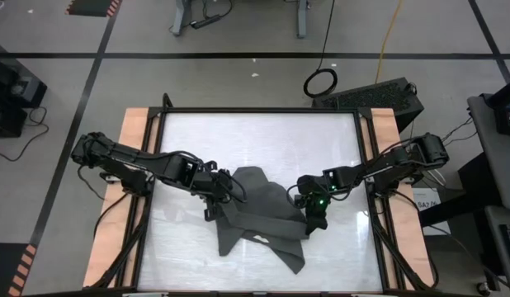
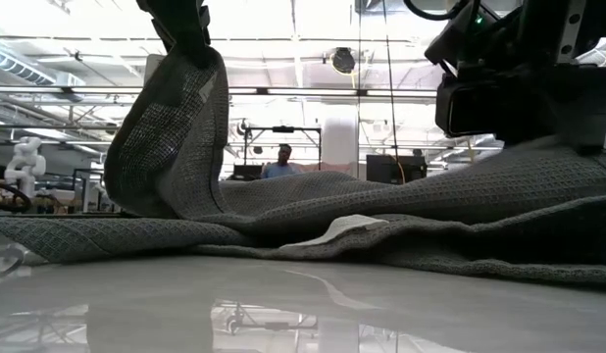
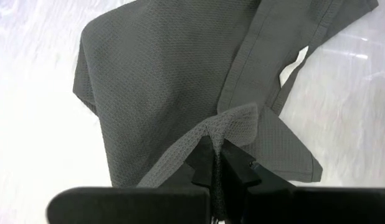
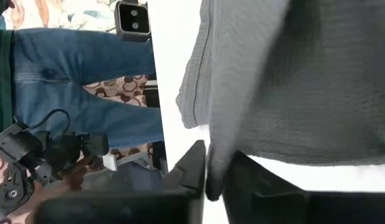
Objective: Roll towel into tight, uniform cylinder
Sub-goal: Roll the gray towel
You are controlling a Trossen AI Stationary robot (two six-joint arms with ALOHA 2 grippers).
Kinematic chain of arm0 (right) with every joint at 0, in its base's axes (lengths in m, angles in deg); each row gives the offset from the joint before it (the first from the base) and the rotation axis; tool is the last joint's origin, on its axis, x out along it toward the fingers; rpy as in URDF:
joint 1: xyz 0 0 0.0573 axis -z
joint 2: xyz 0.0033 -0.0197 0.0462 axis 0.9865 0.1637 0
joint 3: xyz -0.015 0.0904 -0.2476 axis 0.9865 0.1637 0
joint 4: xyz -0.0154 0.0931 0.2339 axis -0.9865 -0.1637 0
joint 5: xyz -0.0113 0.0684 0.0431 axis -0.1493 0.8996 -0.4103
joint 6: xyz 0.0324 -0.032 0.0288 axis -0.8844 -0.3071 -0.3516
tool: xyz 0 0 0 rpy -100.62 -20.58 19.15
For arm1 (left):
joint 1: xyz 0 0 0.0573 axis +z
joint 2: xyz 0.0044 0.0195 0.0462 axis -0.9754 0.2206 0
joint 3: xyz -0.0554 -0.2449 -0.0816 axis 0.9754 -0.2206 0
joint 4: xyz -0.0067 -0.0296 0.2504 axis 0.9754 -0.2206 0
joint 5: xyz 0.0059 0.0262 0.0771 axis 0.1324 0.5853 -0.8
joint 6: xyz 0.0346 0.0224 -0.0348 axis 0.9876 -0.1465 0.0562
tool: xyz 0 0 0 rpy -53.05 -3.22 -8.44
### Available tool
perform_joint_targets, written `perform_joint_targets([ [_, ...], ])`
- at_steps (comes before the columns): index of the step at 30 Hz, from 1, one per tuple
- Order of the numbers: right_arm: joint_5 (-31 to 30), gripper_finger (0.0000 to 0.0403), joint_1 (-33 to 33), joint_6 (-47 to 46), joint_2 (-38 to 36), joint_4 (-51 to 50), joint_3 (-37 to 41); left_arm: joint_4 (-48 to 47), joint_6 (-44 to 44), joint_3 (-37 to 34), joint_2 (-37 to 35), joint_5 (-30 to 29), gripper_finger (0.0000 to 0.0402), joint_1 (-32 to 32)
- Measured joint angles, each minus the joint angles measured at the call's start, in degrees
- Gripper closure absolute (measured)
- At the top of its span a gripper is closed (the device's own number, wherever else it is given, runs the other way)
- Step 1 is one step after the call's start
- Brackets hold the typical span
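pinching the towel (image 1: 259, 219), which lies crumpled at mid-table, the left gripper (image 1: 219, 194) at its 9 o'clock edge and right gripper (image 1: 314, 216) at 3 o'clock, both clamped on cloth, should pull apart evenly to flatten it before rolling.

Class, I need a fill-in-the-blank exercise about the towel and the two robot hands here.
1. The left hand is shut on a fold of the ____.
2. The towel is ____ grey.
3. Its small tag is coloured ____.
4. The right hand grips the towel's ____.

Missing words: towel; dark; white; edge
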Motion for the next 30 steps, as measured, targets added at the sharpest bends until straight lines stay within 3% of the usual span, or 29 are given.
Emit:
perform_joint_targets([
  [4, -0.1, 0.0313, 0.9, -0.2, -0.2, -0.2, 0.0, 0.0, 0.0, 0.0, 0.0, 0.0, 0.0391, 0.0],
  [7, 0.4, 0.0305, 1.5, -0.1, -0.2, -0.3, 0.0, 0.0, 0.0, 0.0, 0.0, 0.0, 0.0391, 0.0],
  [15, 0.7, 0.0392, 1.7, 1.5, -0.2, -0.8, 0.0, 0.0, 0.0, 0.0, 0.0, 0.0, 0.0391, 0.0],
  [22, -0.3, 0.0399, 1.8, 0.8, -3.4, -7.9, -1.7, 0.0, 0.0, 0.0, -0.5, 2.0, 0.0391, 0.0],
  [30, -11.7, 0.0400, 1.8, 3.8, -13.7, -27.9, -13.2, 0.2, 0.1, 5.6, -4.5, 4.0, 0.0391, 0.0],
])
